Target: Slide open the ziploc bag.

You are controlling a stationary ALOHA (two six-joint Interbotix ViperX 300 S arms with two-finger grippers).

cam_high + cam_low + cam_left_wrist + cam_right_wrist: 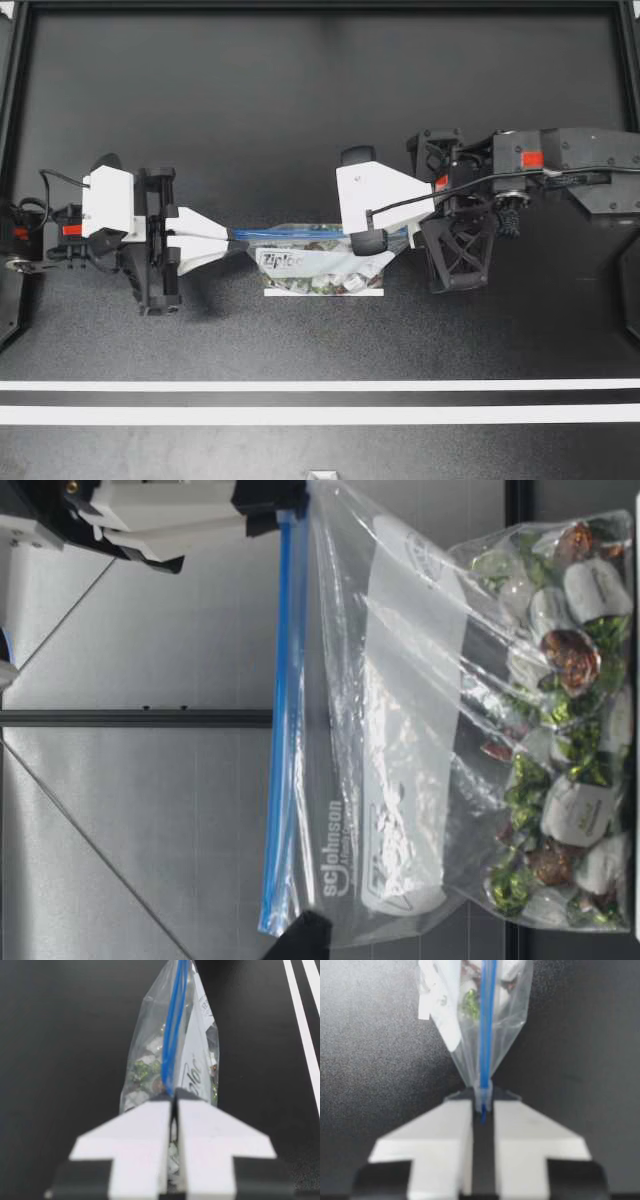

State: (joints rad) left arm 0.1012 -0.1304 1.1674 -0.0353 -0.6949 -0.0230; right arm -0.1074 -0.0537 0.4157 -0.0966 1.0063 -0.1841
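Note:
A clear ziploc bag (320, 262) of wrapped candies stands upright on the black table, its blue zip strip (290, 232) stretched level between both grippers. My left gripper (238, 238) is shut on the bag's left top corner. My right gripper (372, 240) reaches down onto the zip's other end. In the right wrist view the small clear slider (484, 1094) sits pinched between the shut fingers of that gripper (483, 1106). In the left wrist view the gripper (172, 1097) clamps the bag's edge just below the zip (172, 1035). The low view shows the zip (285, 720) taut above the candies (560, 730).
Two white tape lines (320, 385) cross the table in front of the bag. A black frame rail (320, 5) borders the far edge. Dark table surface (250, 110) lies behind the bag.

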